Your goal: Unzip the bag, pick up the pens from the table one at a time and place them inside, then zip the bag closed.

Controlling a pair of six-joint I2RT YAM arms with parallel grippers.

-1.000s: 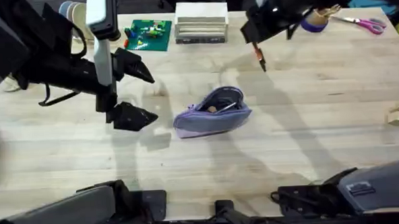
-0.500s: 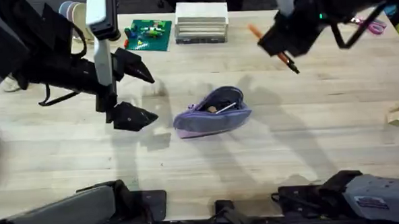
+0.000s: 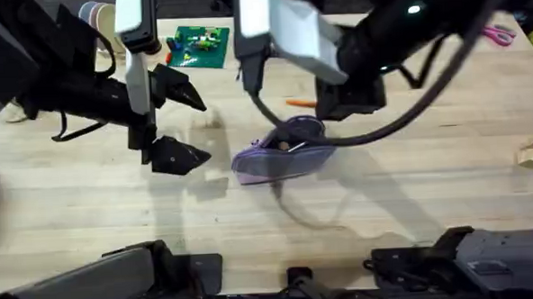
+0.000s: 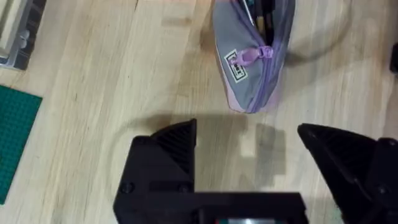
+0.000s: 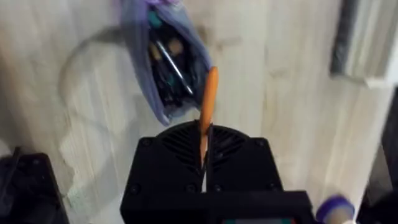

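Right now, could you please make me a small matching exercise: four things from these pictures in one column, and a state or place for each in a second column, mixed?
Things:
1. bag
2. orange pen
3. left gripper
4. green baseplate

States or places:
A. open, holding nothing
B. pinched between the right gripper's fingers
C. at the far side of the table
D. unzipped, items visible inside

Pairs: 1-D, 2-B, 3-A, 4-C

Overhead plus wrists, sharing bag [image 3: 280, 153]
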